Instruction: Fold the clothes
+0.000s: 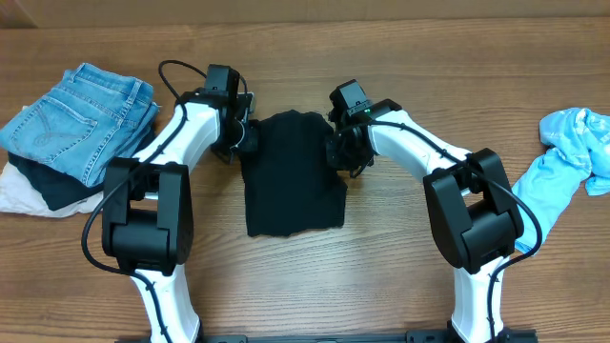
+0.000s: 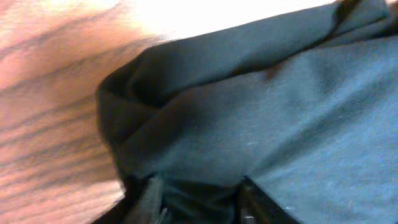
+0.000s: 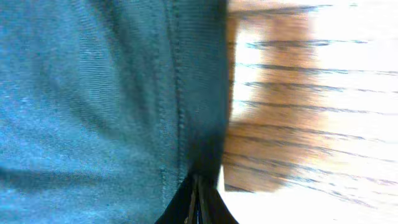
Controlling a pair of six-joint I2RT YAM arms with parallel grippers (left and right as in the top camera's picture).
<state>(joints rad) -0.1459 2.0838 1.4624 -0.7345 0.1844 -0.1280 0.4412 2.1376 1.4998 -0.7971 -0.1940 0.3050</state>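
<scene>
The clothes here are a black T-shirt (image 1: 291, 176), lying folded into a rough rectangle in the middle of the table. My left gripper (image 1: 244, 136) is at its upper left corner. In the left wrist view its fingers (image 2: 149, 200) stand apart with bunched black cloth (image 2: 205, 124) gathered between them, creases running toward the jaws. My right gripper (image 1: 336, 152) is at the shirt's upper right edge. Its fingertips (image 3: 198, 205) are pressed together on the stitched hem (image 3: 180, 112), beside bare wood.
Blue jeans (image 1: 81, 119) lie folded at the far left on a dark garment (image 1: 52, 189) and a white cloth (image 1: 21, 193). A light blue garment (image 1: 572, 152) lies crumpled at the right edge. Both arm bases stand at the near edge.
</scene>
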